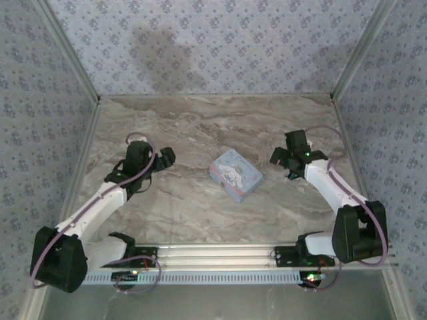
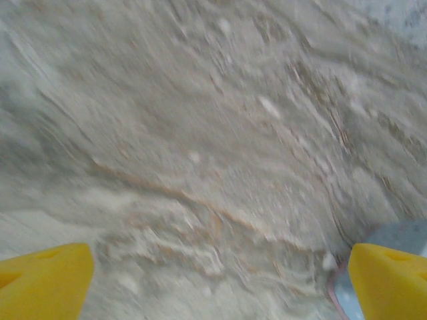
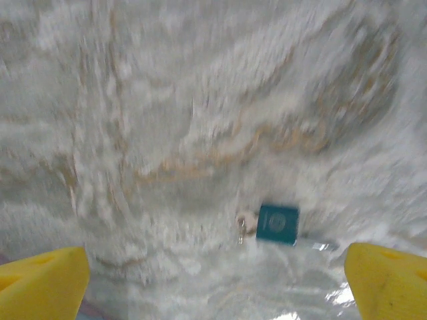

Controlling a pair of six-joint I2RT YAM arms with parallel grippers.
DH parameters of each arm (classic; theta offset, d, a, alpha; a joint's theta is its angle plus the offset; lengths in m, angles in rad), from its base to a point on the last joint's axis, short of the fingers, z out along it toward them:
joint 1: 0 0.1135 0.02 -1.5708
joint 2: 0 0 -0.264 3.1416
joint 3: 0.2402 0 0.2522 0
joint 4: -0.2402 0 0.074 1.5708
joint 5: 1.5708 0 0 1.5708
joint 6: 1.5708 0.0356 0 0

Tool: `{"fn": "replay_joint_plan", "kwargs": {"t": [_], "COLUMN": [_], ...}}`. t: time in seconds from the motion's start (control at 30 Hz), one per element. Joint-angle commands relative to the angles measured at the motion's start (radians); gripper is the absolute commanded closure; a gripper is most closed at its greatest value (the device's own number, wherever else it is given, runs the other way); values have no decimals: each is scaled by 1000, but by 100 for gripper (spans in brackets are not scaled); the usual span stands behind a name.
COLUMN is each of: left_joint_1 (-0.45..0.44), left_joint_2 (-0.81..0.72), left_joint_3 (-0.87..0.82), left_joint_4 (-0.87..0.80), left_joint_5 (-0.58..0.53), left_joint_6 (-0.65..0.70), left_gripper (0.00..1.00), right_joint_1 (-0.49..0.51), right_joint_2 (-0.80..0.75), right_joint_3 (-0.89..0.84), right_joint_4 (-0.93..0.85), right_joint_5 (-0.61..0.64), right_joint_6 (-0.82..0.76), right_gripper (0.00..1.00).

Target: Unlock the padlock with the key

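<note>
Lying flat — padlock (image 3: pixel 277 224), teal, square-bodied

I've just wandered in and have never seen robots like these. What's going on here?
Two robot arms are working over a marble table. Both have their fingers spread open and hold nothing. The left gripper hovers over bare marble next to a pale blue tin. The right gripper hangs above a small teal padlock that lies loose on the table. Something shiny lies beside the padlock, too blurred to tell what it is.
</note>
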Motion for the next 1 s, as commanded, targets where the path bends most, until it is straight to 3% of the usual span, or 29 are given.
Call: {"fn": "replay_joint_plan", "kwargs": {"t": [0.0, 0.1, 0.33, 0.43, 0.63, 0.7, 0.77, 0.8, 0.83, 0.87, 0.9, 0.97], "left_joint_1": [57, 99, 214, 246, 295, 330, 337, 335, 332, 329, 326, 319], "left_joint_2": [-12, -5, 149, 241, 300, 348, 462, 457, 415, 438, 450, 431], "left_joint_3": [53, 32, -77, -133, -252, -325, -393, -376, -324, -293, -325, -297], "left_joint_4": [-52, 38, 353, 525, 828, 1002, 1265, 1199, 1025, 1034, 1102, 1022], "left_joint_5": [-151, -227, -291, -286, -189, -107, -99, -100, -120, -154, -156, -161], "left_joint_6": [136, 290, 452, 496, 578, 568, 577, 579, 563, 562, 568, 565], "left_gripper": [2, 2, 2, 2, 2, 2, 2, 2, 2, 2, 2, 2], "right_joint_1": [17, 46, 59, 21, -7, -58, -123, -159, -154, -140, -150, -131], "right_joint_2": [13, -7, 7, 42, 87, 117, 174, 206, 236, 220, 204, 224], "right_joint_3": [61, -13, -242, -312, -523, -593, -618, -605, -576, -530, -539, -542], "right_joint_4": [-53, 136, 670, 815, 1293, 1426, 1526, 1540, 1526, 1404, 1408, 1436], "right_joint_5": [262, 430, 530, 492, 380, 176, 48, 1, 54, 98, 88, 103], "right_joint_6": [-22, -131, -460, -471, -626, -607, -624, -598, -593, -588, -547, -597], "right_gripper": [0, 0, 0, 0, 0, 0, 0, 0, 0, 0, 0, 0]}}
